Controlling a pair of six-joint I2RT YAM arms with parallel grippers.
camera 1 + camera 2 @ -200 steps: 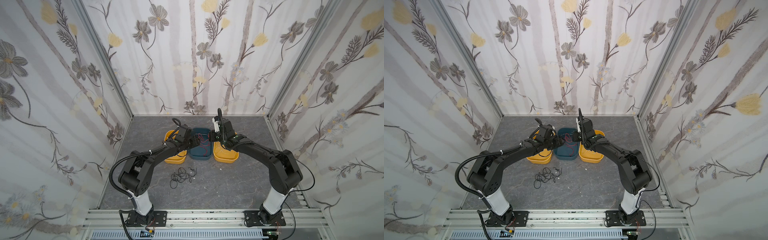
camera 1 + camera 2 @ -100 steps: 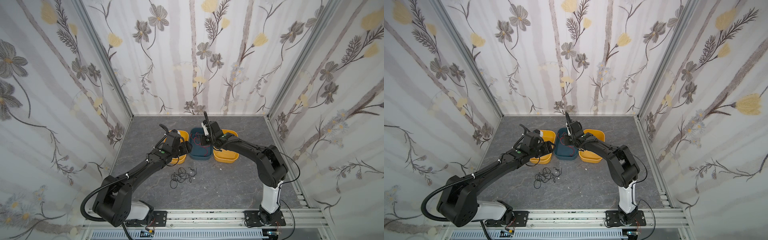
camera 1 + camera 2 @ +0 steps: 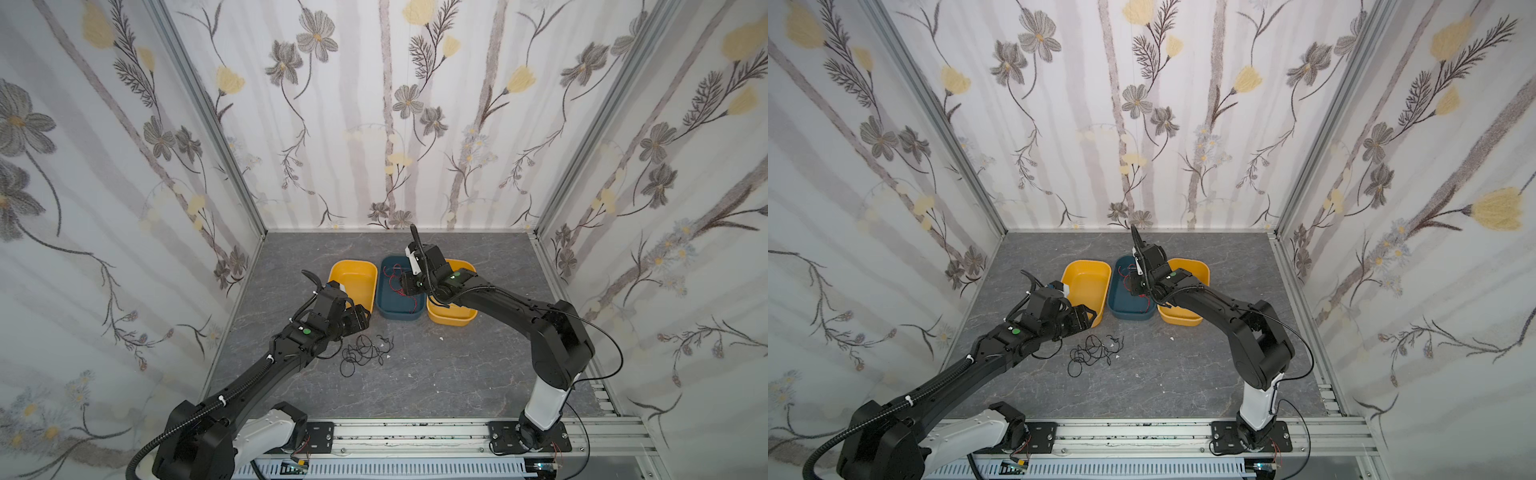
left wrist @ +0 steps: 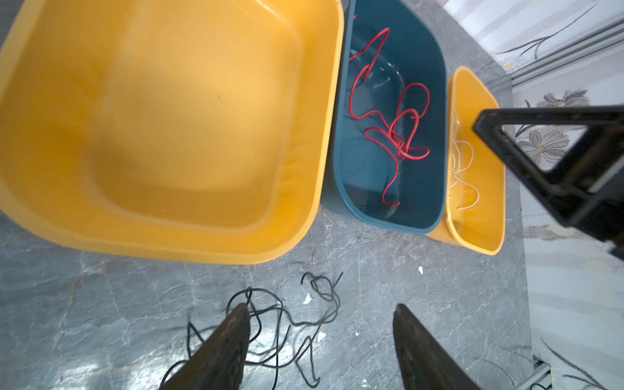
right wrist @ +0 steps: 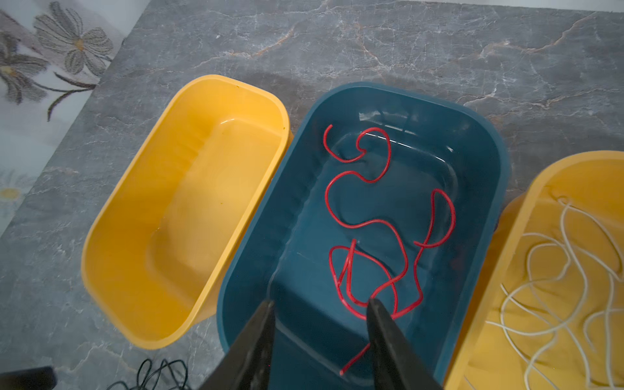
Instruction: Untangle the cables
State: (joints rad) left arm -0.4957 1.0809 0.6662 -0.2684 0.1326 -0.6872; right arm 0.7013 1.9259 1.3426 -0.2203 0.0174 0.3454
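**Colour key.** The grey stone-patterned tabletop (image 3: 457, 374) is veined in white and rust. The pale wallpapered walls (image 3: 386, 124) are printed with grey-brown stems, grey flowers and yellow blooms. A glossy dark teal-blue plastic bin (image 3: 399, 313) holds a thin red cable (image 4: 400, 140). At its 9 o'clock is a plain yellow plastic bin (image 3: 353, 278). At its 3 o'clock is a second yellow plastic bin (image 3: 451, 318) with thin white cables (image 5: 567, 270). A tangle of thin black cables (image 3: 363, 353) lies on the grey at the blue bin's 7 o'clock. The left robot arm (image 3: 291, 345) and right robot arm (image 3: 498, 303) are matte black, each with one green dot and white base links (image 3: 544, 403). The aluminium rail (image 3: 415, 432) is silver.
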